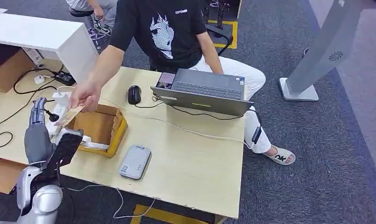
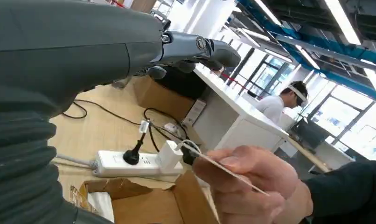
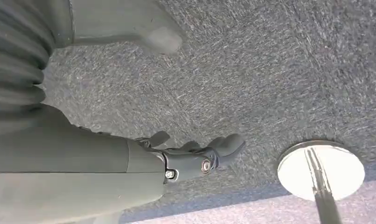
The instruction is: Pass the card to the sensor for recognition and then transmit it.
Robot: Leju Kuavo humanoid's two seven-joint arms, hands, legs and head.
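Wooden tabletop (image 1: 186, 154): person's hand (image 1: 85, 95) holds card (image 1: 69, 115) just beside left robot hand (image 1: 37, 113), released, empty; mistimed closing risks dropping it.

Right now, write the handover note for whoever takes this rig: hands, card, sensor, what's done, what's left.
Left robot hand: raised over the desk's left end, fingers apart, holding nothing.
Right robot hand: hanging over grey carpet, holding nothing.
Card: in the person's hand, held out beside the left robot hand, above the cardboard box.
Sensor: grey pad flat on the desk, right of the box.
Done: nothing yet.
Left: take the card, pass it over the sensor, hand it on.
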